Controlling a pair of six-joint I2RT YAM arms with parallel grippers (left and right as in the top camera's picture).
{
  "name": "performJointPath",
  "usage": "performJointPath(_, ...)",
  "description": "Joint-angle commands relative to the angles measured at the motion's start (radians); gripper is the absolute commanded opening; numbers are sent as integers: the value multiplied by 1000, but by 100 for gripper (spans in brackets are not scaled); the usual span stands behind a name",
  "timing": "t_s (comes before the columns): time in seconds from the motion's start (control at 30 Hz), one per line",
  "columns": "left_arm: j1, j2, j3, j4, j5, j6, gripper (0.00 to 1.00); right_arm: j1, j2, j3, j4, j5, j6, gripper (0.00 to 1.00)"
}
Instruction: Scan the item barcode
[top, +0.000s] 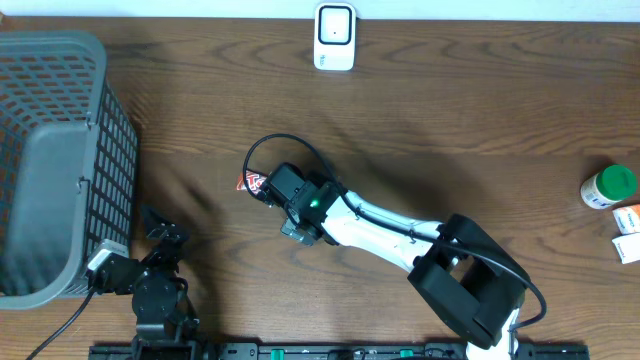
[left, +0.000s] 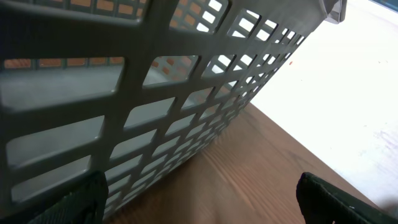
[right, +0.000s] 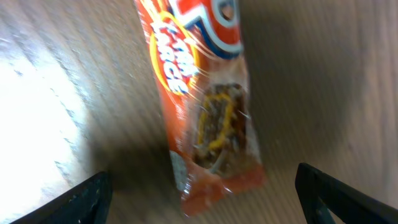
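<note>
Orange snack bar (right: 208, 112) edges clear of spread right end effector (right: 206, 194).

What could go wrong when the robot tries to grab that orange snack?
The snack bar lies flat on the table, slanted below the open right pincer, so it might pinch only a corner or slip off the shiny wrapper. The scanner stands at the table's far edge, so a weak grip might drop the snack on the way.
</note>
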Motion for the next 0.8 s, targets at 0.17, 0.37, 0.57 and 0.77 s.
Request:
performJointPath(0.17, 3, -6, -18, -22, -16, 2, 97, -55, 80, -22, -7, -287, 11, 88)
performJointPath(0.37, 3, -6, -18, -22, -16, 2, 97, -98, 126, -22, 29, -287, 11, 86)
performJointPath(0.57, 3, -6, -18, -22, -16, 2, 97, -106, 164, -22, 13, -287, 18, 23)
performJointPath(0.77, 3, -6, -18, -22, -16, 2, 97, -109, 164, -14, 46, -316, 129, 1)
